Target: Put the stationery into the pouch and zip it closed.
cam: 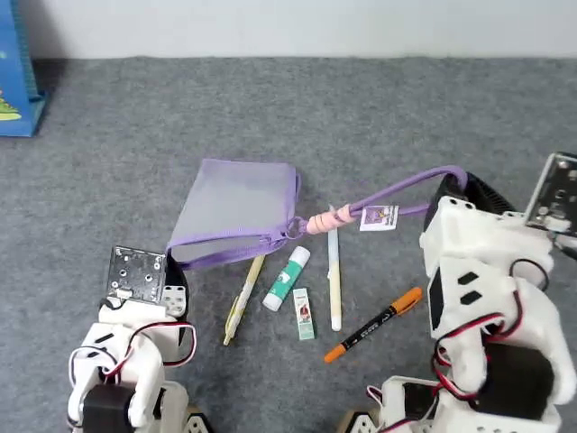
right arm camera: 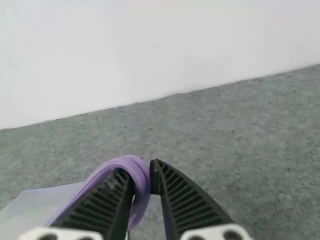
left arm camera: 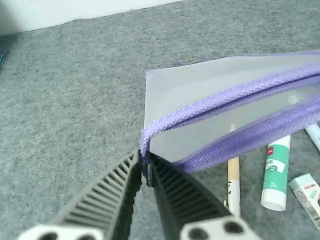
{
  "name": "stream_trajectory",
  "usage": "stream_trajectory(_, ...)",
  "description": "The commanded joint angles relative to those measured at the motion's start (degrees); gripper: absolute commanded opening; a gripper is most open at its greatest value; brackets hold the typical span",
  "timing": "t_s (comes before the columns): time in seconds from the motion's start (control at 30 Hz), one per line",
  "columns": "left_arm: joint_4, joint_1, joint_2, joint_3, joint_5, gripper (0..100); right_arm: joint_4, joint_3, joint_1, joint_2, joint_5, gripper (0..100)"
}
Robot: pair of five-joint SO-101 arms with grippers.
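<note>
In the high view, a flat, translucent purple mesh pouch [cam: 236,209] lies on the grey carpet-like table cover [cam: 406,108], between the two arms. The left gripper [cam: 174,266] sits at the pouch's near left corner. A purple fabric strap [cam: 406,188] runs taut from the pouch's right end, past a pink knotted charm [cam: 321,222] and a small white tag [cam: 379,217], to the right gripper [cam: 451,187]. The stationery all lies outside the pouch, just in front of it: a yellowish slim pen [cam: 242,300], a green-and-white glue stick [cam: 287,278], a small boxed eraser [cam: 304,314], a pale cream pen [cam: 334,281] and a black marker with an orange cap [cam: 373,326]. In the left wrist view, the left gripper [left arm camera: 145,172] has its ribbed jaws pinched on the corner of the pouch [left arm camera: 210,92], where two purple zipper bands [left arm camera: 225,97] meet and then run apart. The glue stick [left arm camera: 275,172], the yellowish pen [left arm camera: 233,181] and the eraser [left arm camera: 310,192] lie beyond. In the right wrist view, the right gripper [right arm camera: 142,181] is clamped on the looped end of the strap [right arm camera: 131,167].
</note>
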Motion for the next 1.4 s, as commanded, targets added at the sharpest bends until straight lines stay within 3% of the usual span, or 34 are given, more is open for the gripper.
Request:
stream_trajectory(0.0, -1.4, 0.1, -0.5, -0.1, 0.4, 1, 0.9, -3.7, -5.7, -1.1, 0.4, 0.7)
stream_trajectory(0.13, -6.2, -0.2, -0.4, 2.1, 0.4, 5, 1.6, -4.0, -15.3, -1.7, 0.3, 0.7)
stream_trajectory(0.4, -6.8, 0.1, -0.4, 5.4, 4.8, 18, 0.3, -4.0, -27.4, -8.0, 0.4, 0.7)
stream_trajectory(0.63, -6.9, 0.5, -0.4, 5.9, 4.6, 19, -0.2, -5.6, -28.8, -9.5, 0.4, 0.7)
stream_trajectory(0.87, -7.9, 9.4, -0.4, 10.0, 4.5, 19, 0.4, -11.5, -30.4, -9.0, -0.1, 0.7)
stream_trajectory(1.27, -16.6, 9.6, -0.4, 15.6, 4.5, 19, 2.9, -12.8, -32.7, -9.5, 0.2, 0.7)
stream_trajectory(1.37, -16.6, 8.4, -0.4, 15.3, 4.4, 13, 2.9, -12.8, -32.5, -9.5, 0.3, 0.7)
